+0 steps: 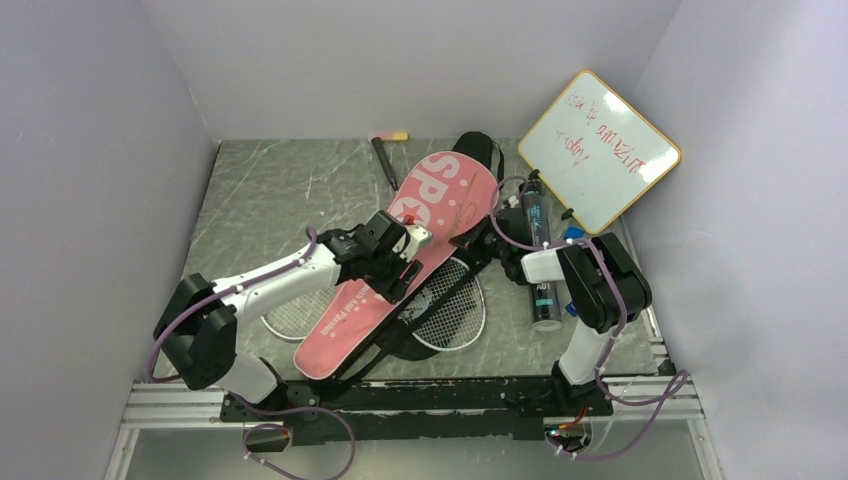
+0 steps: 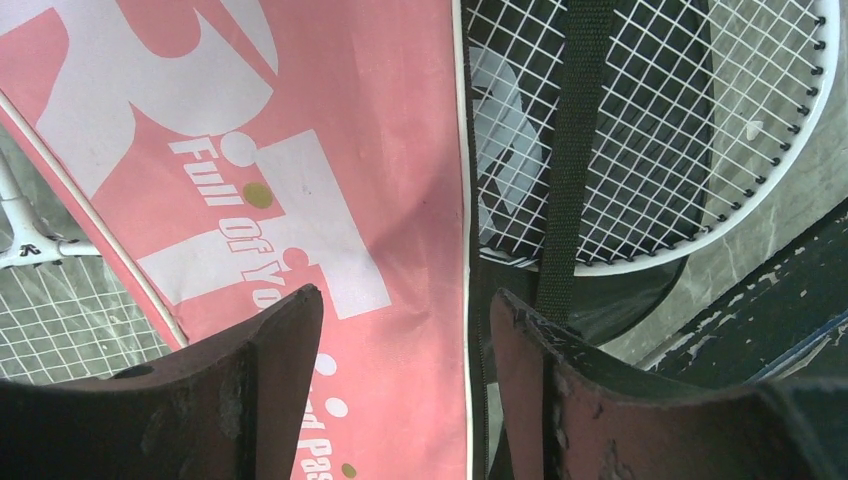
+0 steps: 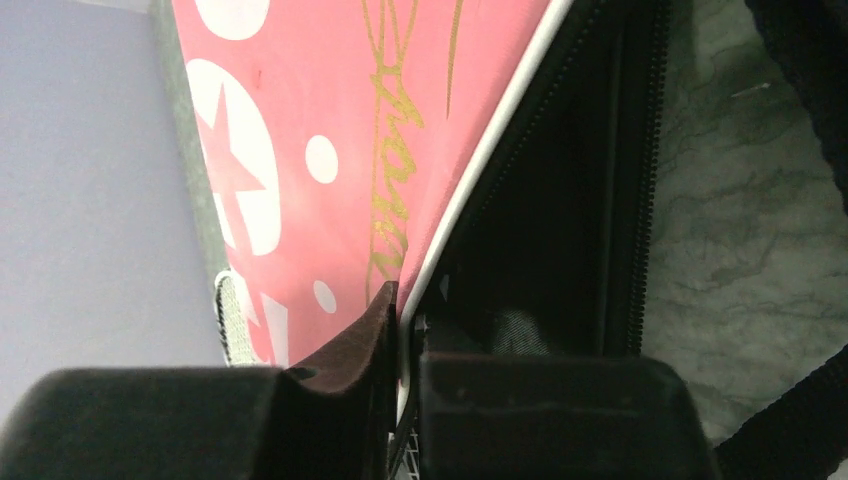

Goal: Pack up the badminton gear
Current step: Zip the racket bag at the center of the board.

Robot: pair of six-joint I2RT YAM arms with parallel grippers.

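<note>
Pink fabric racket cover [image 1: 350, 315] hides most of black racket cover [image 1: 482, 150], part of white-framed racket head [image 1: 455, 318]. Red writing on wood-framed whiteboard [image 1: 598, 150] illegible.

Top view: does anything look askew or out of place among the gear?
Yes. The pink cover lies diagonally over the black cover. A white-framed racket pokes out from under it on the right, and a second racket on the left. The right hand pinches its white-piped edge. The whiteboard stands tilted at the far right.

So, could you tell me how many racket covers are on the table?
2. The pink cover lies diagonally mid-table; the black cover lies beneath it, showing along its right edge and far end. Another could be hidden underneath.
</note>
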